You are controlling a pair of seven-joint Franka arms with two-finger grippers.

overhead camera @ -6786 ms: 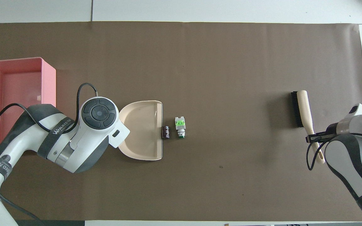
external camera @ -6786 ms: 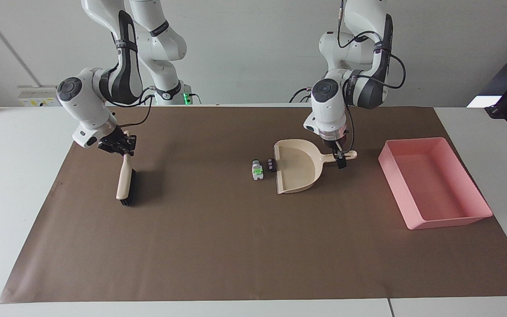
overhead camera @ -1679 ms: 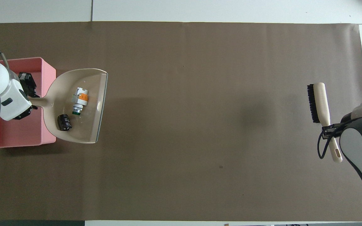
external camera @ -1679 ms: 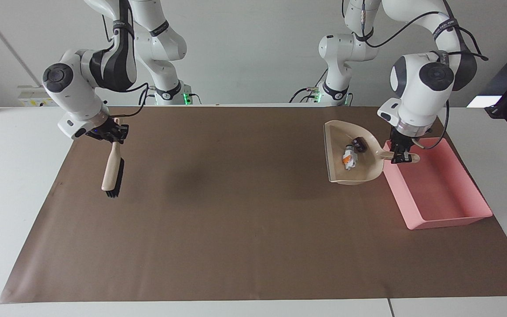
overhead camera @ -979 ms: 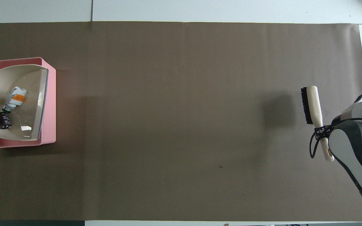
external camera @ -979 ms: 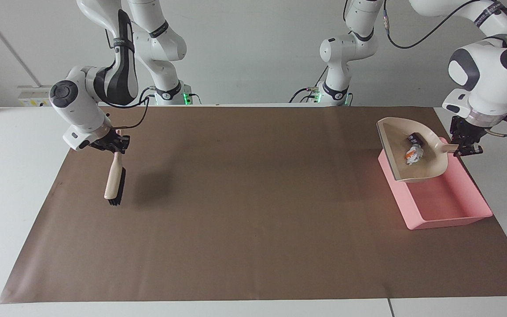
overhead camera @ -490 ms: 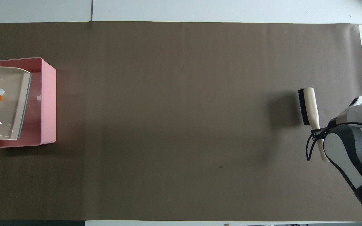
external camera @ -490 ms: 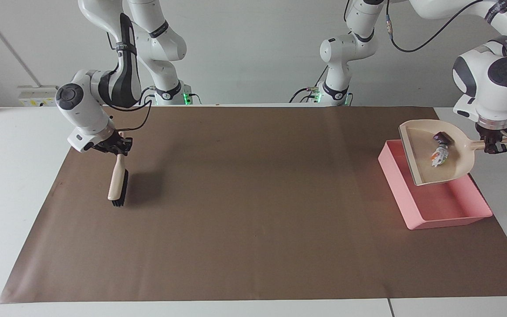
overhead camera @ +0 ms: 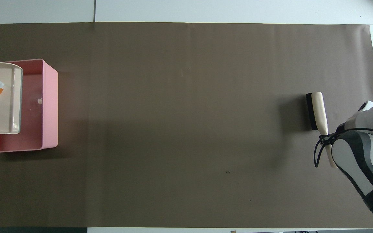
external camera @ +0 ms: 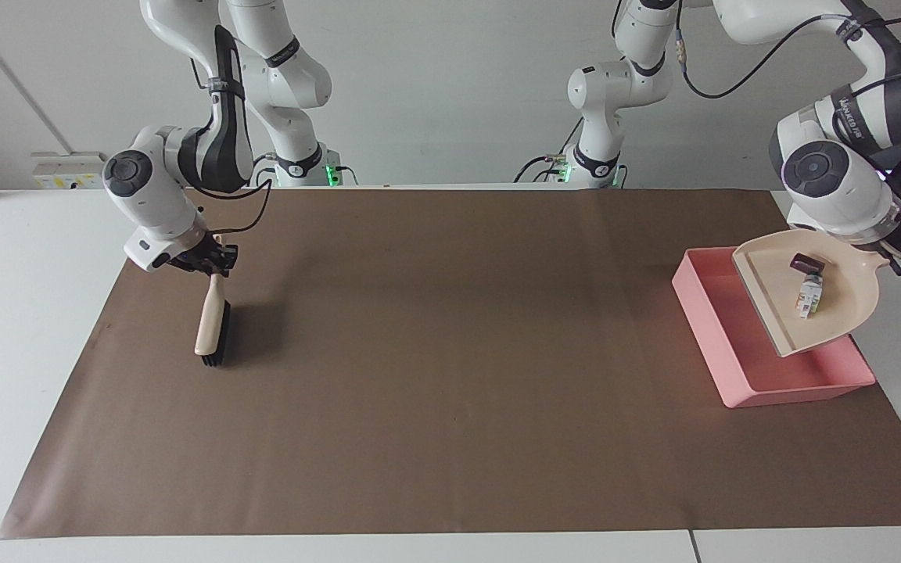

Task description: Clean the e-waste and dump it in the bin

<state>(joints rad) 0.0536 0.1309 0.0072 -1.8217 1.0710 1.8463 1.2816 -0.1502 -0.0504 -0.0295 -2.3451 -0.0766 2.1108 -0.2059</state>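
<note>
Two e-waste parts (external camera: 805, 283) lie in the dustpan (external camera: 841, 313) that our left gripper (external camera: 899, 262) grips by its handle, tilted over the pink bin (external camera: 712, 328); our right gripper (external camera: 206, 262) clamps the brush (external camera: 211, 328) above the mat.

Dustpan (external camera: 834, 313) overhangs bin (external camera: 720, 344); brush (external camera: 212, 328) stands apart.

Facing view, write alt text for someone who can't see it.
The left gripper holds a tilted dustpan with two small electronic parts over a pink tray. The right gripper holds a brush above the brown mat.
</note>
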